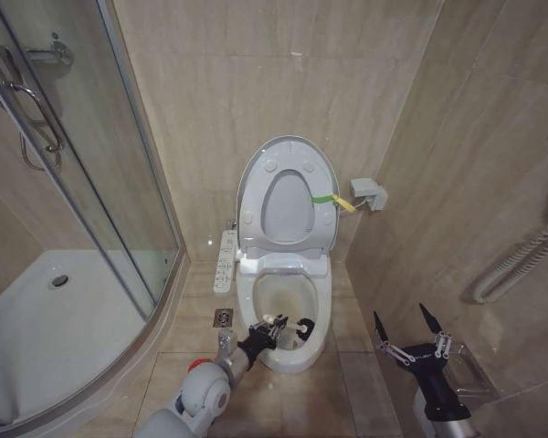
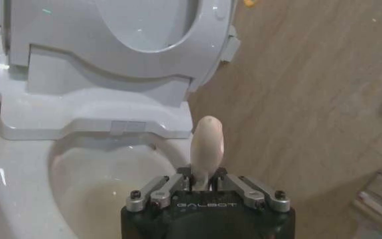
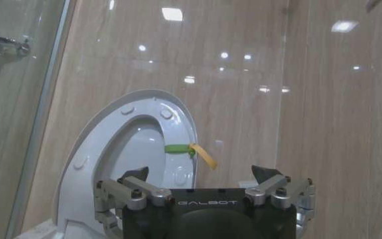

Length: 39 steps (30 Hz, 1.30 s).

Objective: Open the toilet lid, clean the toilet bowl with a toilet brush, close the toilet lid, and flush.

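Left gripper [image 1: 276, 327] low over the toilet bowl [image 1: 297, 358] front rim, jaws clamping the toilet brush [image 1: 301, 326]; right gripper [image 1: 407, 330] beside the bowl, jaws wide; toilet lid [image 1: 256, 173] upright.

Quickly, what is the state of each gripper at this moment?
Left gripper: shut on the toilet brush, at the front rim of the toilet bowl.
Right gripper: open, holding nothing, off to the bowl's right.

A bathroom is showing here: beige tiled walls [image 1: 256, 82] are surrounding a toilet bowl [image 1: 288, 306], a glass shower door [image 1: 82, 164] and a white shower tray [image 1: 46, 328].
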{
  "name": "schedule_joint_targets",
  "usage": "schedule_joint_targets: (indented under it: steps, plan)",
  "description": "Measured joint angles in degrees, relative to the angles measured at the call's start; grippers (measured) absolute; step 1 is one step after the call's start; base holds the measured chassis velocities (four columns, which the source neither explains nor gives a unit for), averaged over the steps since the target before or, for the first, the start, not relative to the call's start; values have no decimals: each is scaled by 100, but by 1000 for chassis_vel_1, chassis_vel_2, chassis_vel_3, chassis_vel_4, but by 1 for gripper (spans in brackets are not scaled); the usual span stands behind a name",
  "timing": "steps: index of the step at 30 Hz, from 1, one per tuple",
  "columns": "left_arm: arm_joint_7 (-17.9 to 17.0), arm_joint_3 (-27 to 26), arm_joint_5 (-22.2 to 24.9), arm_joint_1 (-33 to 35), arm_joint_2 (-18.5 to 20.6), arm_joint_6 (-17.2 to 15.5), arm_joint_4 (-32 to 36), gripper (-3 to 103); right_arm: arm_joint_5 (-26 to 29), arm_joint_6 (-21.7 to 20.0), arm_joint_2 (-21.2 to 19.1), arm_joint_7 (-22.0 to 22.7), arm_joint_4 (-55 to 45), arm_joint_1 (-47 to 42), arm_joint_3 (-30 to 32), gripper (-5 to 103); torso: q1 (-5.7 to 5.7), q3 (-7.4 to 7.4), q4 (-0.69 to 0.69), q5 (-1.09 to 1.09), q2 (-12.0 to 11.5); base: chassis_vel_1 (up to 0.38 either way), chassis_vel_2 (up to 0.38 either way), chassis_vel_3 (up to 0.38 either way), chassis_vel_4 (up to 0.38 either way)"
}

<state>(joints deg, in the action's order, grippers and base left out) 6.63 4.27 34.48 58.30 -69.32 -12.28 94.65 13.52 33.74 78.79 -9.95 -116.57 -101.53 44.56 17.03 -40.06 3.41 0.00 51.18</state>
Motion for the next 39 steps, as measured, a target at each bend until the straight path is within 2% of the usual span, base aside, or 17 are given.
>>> schedule_joint_targets:
  steps: [5,11,18,21,24,31,39]
  plan:
    - [19,30,-20,-249,-115,81,-509,18,0,0,0,0,0,0,0,100,0,0,1,0,0,0,0,0,0]
    - [1,0,-12,-197,-89,74,-610,18,0,0,0,0,0,0,0,100,0,0,1,0,0,0,0,0,0]
    - [-165,-69,68,331,258,-112,314,18,0,0,0,0,0,0,0,100,0,0,0,0,0,0,0,0,0]
    - [-335,-161,137,834,510,-284,912,18,0,0,0,0,0,0,0,100,0,0,0,0,0,0,0,0,0]
    - [-388,-245,41,1124,645,-349,1080,18,0,0,0,0,0,0,0,100,0,1,-1,1,0,0,0,0,0]
    - [-478,-399,-159,1283,765,-353,814,18,0,0,0,0,0,0,0,100,0,1,2,-3,1,0,0,0,0]
    - [-463,-388,-291,1009,494,-317,475,19,0,0,0,0,0,0,0,100,0,0,-1,1,0,0,0,0,0]
